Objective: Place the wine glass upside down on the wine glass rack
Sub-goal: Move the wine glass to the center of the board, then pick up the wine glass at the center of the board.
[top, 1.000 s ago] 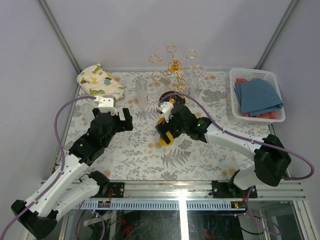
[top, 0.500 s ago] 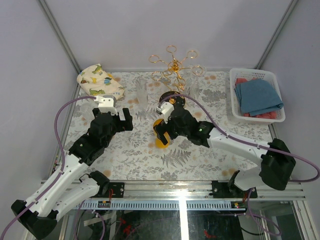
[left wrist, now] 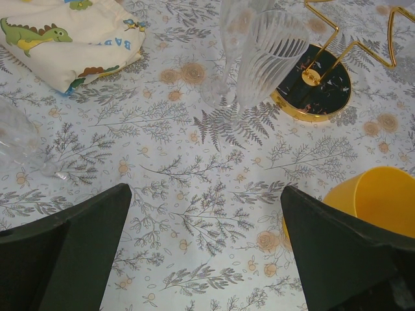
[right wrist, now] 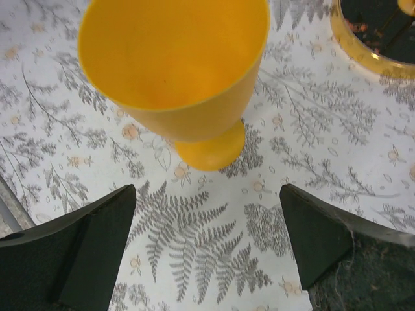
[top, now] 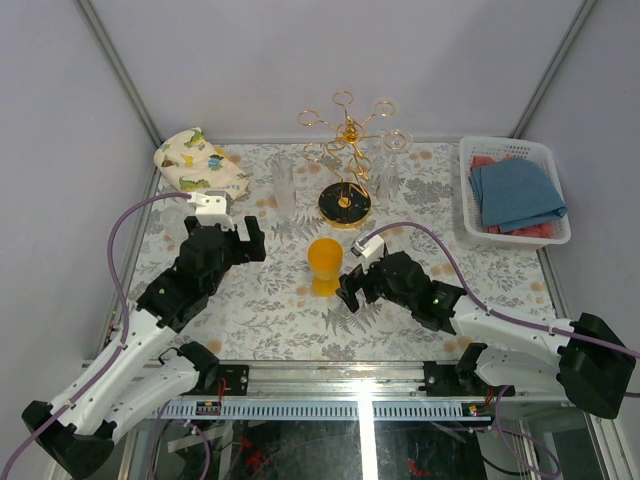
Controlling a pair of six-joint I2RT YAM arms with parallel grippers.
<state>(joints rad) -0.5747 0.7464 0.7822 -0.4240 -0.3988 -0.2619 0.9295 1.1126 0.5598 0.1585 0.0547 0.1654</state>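
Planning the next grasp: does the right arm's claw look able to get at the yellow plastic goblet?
Probably yes: the open right claw faces the upright yellow plastic goblet, with only bare tablecloth between them.

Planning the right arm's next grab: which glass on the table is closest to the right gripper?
The yellow goblet, standing upright just in front of the open right gripper. The clear glasses are farther back, near the gold rack.

A robotics lab test cell: plain pale wall panels [top: 250, 60] in aluminium struts [top: 115, 65] box in a surface [top: 270, 310] under fern-print cloth, and the left arm [top: 150, 330] and right arm [top: 500, 325], trailing purple cables [top: 125, 250], are bolted to a slotted metal rail [top: 340, 378] at its near edge
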